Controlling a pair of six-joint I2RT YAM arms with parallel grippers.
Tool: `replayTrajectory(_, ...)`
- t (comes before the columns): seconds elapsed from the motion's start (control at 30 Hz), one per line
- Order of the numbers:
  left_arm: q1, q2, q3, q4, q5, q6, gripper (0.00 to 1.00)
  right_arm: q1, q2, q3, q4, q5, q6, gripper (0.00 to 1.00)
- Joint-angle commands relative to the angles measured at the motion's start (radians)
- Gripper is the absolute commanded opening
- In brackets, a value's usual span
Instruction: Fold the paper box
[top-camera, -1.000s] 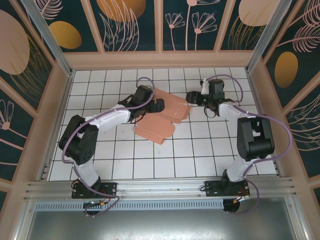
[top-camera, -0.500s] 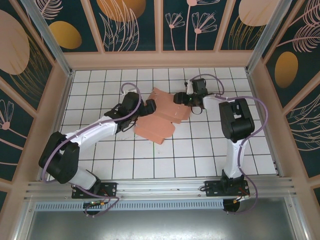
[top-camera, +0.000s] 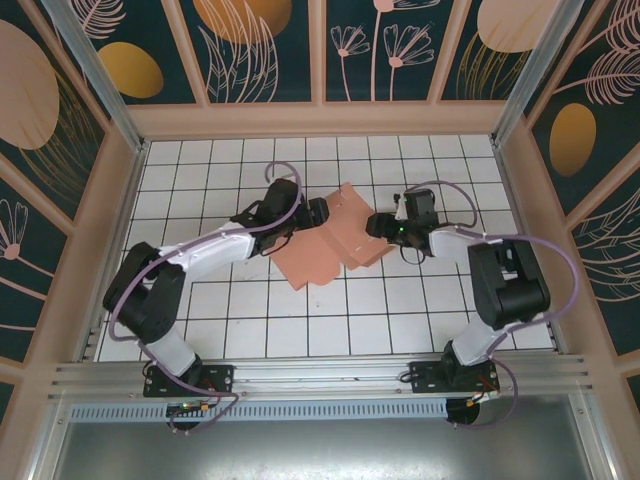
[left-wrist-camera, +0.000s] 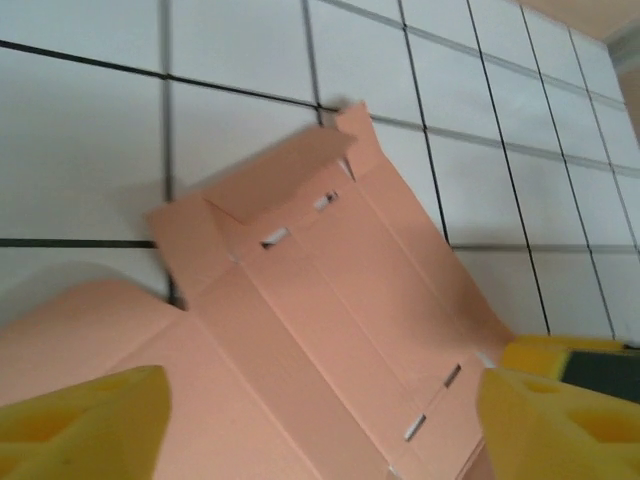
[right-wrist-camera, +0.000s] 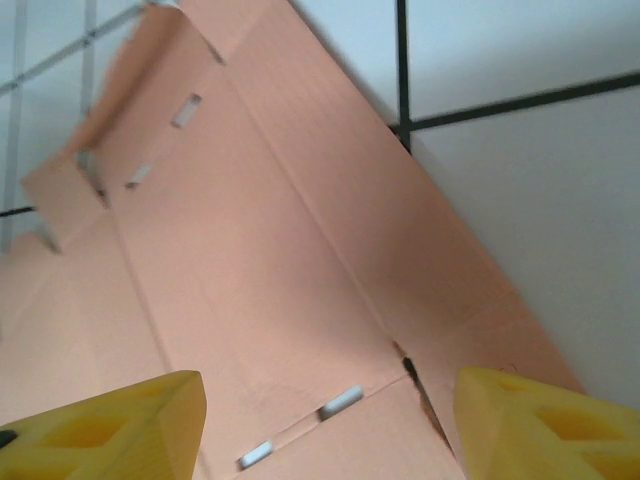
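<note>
**A:** Starting at the bottom of the top view, what was there?

**B:** The left arm's base (top-camera: 185, 378) and the right arm's base (top-camera: 450, 377) sat at the lower edge. Both arms reached up the frame over the white tiled table (top-camera: 230, 320).

**A:** And the paper box?

**B:** The paper box (top-camera: 318, 252) lay near the middle of the frame as an opened-out salmon-pink sheet, turned askew to the tile lines. Its broad panel spread toward the lower left. An upper flap (top-camera: 348, 203) pointed toward the top of the frame and looked lifted off the tiles. The long axis seemed to run from lower left to upper right, though he could not fix it exactly from above.

**A:** Did the wrist views settle it?

**B:** In both of them the creased panels ran from upper left to lower right. Small slots (left-wrist-camera: 272, 238) were cut along the folds.

**A:** How were the tools set?

**B:** The left gripper (top-camera: 318, 212) was at the sheet's left edge and the right gripper (top-camera: 378, 226) at its right edge. Each had its jaws apart. The left one's yellow pads (left-wrist-camera: 80, 420) stood wide at the bottom corners of its view, and the card lay beyond them, unclamped. The right one's pads (right-wrist-camera: 545, 420) stood the same way.

**A:** Farthest back?

**B:** A painted wall (top-camera: 270, 50) with pale flowers ran along the top of the frame.
</note>
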Motion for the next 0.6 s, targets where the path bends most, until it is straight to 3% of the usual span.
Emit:
replayTrajectory(0.0, -0.030, 0.104, 0.081, -0.023, 0.097, 0.008, 0.71, -0.049, -0.085, 0.006, 0.018, -0.063, -0.034, 0.69)
replayTrajectory(0.17, -0.047, 0.242, 0.170, -0.024, 0.147, 0.000, 0.52, -0.129, -0.045, 0.053, 0.028, -0.147, -0.111, 0.74)
replayTrajectory(0.23, -0.048, 0.271, 0.155, -0.011, 0.127, 0.001, 0.46, -0.134, -0.006, 0.092, 0.032, -0.220, -0.208, 0.76)
replayTrajectory(0.37, -0.034, 0.283, 0.060, 0.069, 0.153, 0.021, 0.43, -0.142, 0.107, 0.207, -0.062, -0.292, -0.335, 0.77)
replayTrajectory(0.57, -0.022, 0.279, -0.013, 0.081, 0.147, 0.059, 0.42, -0.157, 0.238, 0.320, -0.128, -0.358, -0.369, 0.76)
